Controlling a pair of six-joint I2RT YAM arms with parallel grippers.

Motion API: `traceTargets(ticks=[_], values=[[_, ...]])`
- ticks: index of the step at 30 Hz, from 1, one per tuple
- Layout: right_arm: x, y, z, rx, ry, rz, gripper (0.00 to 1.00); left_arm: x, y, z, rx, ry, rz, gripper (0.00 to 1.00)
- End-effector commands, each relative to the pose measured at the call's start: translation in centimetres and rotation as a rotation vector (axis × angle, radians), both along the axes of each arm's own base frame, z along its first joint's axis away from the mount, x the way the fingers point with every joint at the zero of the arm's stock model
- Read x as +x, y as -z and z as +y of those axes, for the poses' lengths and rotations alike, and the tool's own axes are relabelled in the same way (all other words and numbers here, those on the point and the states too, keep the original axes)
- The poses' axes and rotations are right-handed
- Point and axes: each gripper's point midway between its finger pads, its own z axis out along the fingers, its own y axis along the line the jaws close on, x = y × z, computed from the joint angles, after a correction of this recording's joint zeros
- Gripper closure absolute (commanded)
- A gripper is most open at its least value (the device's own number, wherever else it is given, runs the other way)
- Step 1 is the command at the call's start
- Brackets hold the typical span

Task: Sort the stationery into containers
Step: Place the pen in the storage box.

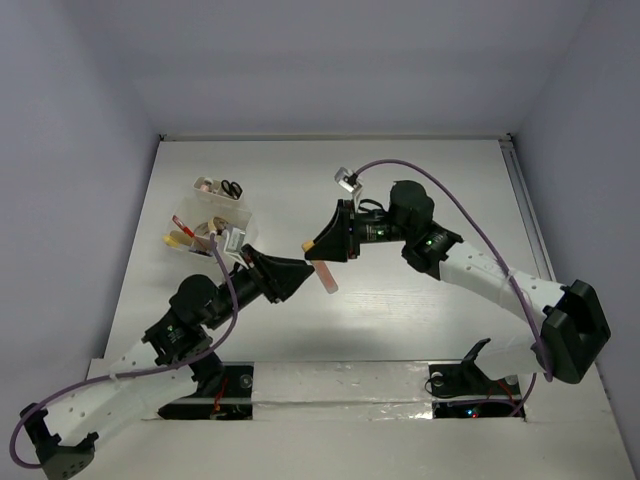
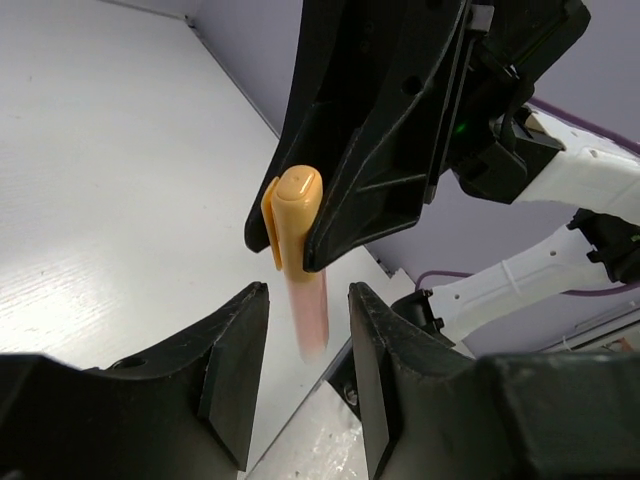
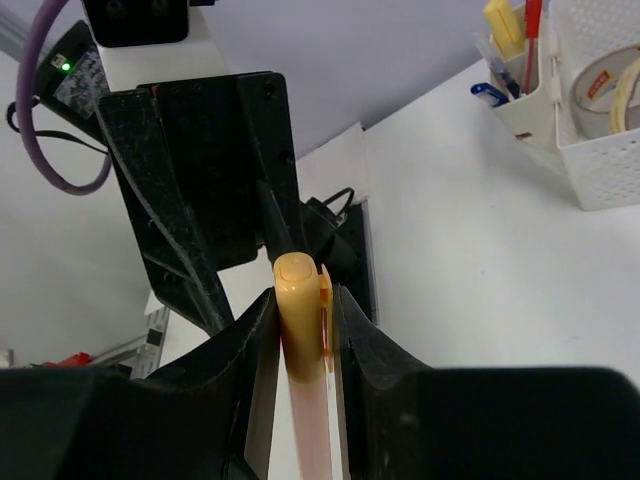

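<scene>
A pen with an orange cap and a pale pink barrel hangs above the table, cap uppermost. My right gripper is shut on its cap. In the top view the pen slants down between the two grippers. My left gripper is open and straddles the barrel's lower part, with a gap on each side. The containers, whitish divided boxes, stand at the far left of the table and hold scissors, tape rolls and pens.
The two arms meet nose to nose over the middle of the white table. A purple cable loops over the right arm. The table's near edge runs well away from the left gripper.
</scene>
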Motion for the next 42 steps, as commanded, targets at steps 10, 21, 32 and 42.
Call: traceTargets(ticks=[10,21,32,42], values=[[-1.2,-2.2,0.1,0.119,-0.075,0.022,1.0,1.0,-2.8,-1.7,-0.049,0.022,-0.117,0.67],[-0.4,-1.0,0.1,0.102,-0.032,0.071,0.88,1.3,-3.5,-1.3,-0.074,-0.008,-0.131,1.0],[-1.3,-2.3,-2.7,0.13,-0.011,-0.013,0.08,1.7,-4.1,0.1,-0.043,-0.072,-0.145,1.0],[-2.7,0.7,-3.3,0.073,-0.076,0.01,0.1,2.4,-6.2,0.2,-0.111,-0.111,-0.153,1.0]])
